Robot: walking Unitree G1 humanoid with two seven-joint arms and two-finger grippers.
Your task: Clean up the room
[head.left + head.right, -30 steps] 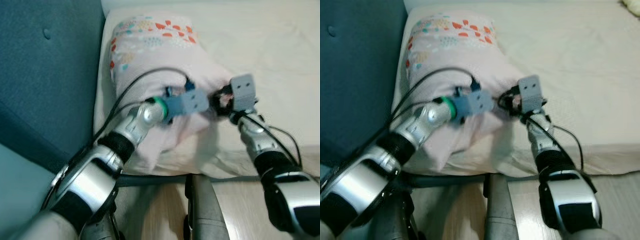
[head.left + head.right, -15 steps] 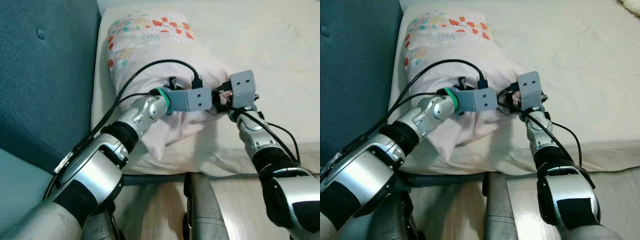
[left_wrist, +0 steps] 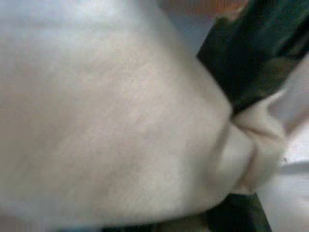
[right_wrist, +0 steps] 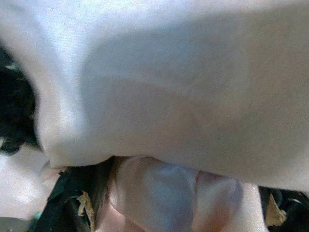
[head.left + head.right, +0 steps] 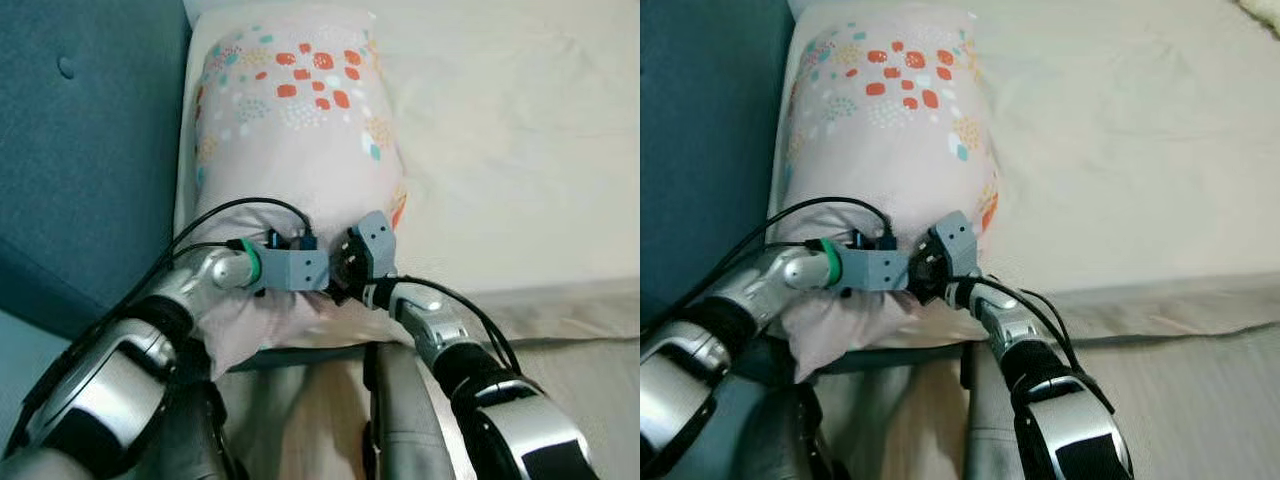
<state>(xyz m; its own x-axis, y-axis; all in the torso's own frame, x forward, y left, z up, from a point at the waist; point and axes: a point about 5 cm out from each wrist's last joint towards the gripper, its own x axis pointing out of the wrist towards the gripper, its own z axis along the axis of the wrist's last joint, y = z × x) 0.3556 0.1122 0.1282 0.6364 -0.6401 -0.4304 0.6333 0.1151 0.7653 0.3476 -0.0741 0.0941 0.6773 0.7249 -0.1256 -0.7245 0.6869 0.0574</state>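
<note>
At the bed's near edge, the pillow's (image 5: 290, 140) near end is pinched by the left gripper. Pink fabric is bunched between the left gripper's (image 3: 244, 159) black fingers, and a fold lies loose between the right gripper's open fingers. Further off, the dotted pillow is seen lying lengthwise on the cream sheet (image 5: 510, 130), just beside the blue headboard (image 5: 90, 150).
</note>
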